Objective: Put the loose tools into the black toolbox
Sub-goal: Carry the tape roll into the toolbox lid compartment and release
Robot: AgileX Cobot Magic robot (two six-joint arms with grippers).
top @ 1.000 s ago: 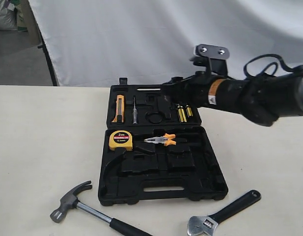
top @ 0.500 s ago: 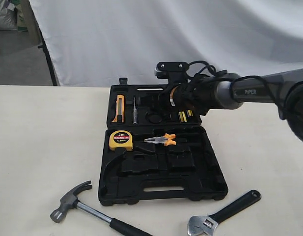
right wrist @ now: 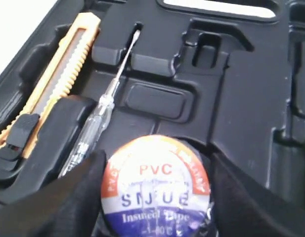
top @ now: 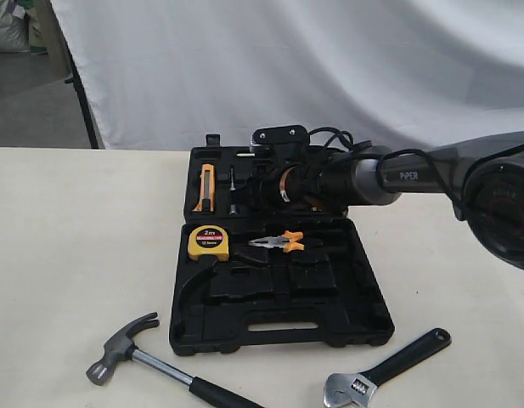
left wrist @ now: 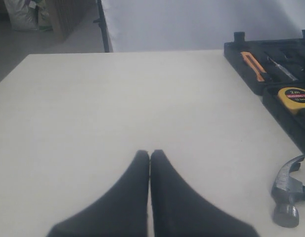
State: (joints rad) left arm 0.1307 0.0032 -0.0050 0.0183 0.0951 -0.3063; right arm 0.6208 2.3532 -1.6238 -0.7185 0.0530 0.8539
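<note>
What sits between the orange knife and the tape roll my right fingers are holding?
A slim clear-handled screwdriver, lying in its slot in the toolbox; the right wrist view shows it.

The tape roll [right wrist: 155, 192] carries a round face label reading "PVC" in red on a white band. Beneath it is a blurred word, then what appears to be "Insulated Tape" on the blue band, and the smaller print is illegible. The yellow tape measure [top: 209, 243] is marked "2m" on its round face label, and the right arm [top: 410, 175] bears the lettering "PiPER".
</note>
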